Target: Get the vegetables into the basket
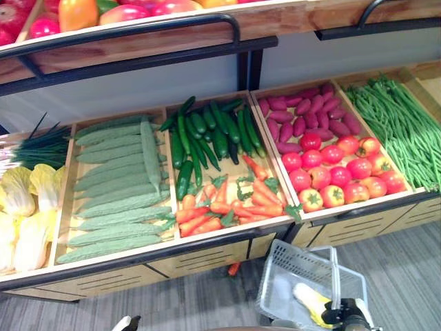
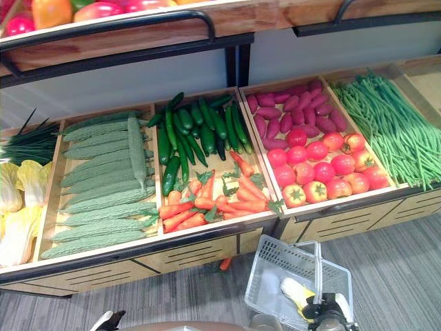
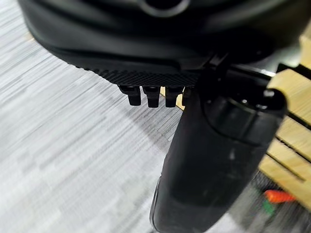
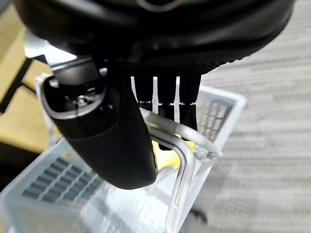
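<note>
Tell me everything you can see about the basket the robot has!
The basket is pale grey see-through plastic with slotted walls and a metal-looking handle. It sits low in front of the vegetable stand, above grey floor. The right hand has its fingers curled round the handle. Inside lies a white and yellow vegetable, maybe a cabbage.

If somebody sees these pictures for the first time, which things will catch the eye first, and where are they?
First comes the wooden stand with its compartments: red tomatoes right of centre, orange carrots in the middle, and pale green bitter gourds to their left. Next is the clear basket above the grey floor in front, its handle held in the right hand, with something yellow and white inside.
</note>
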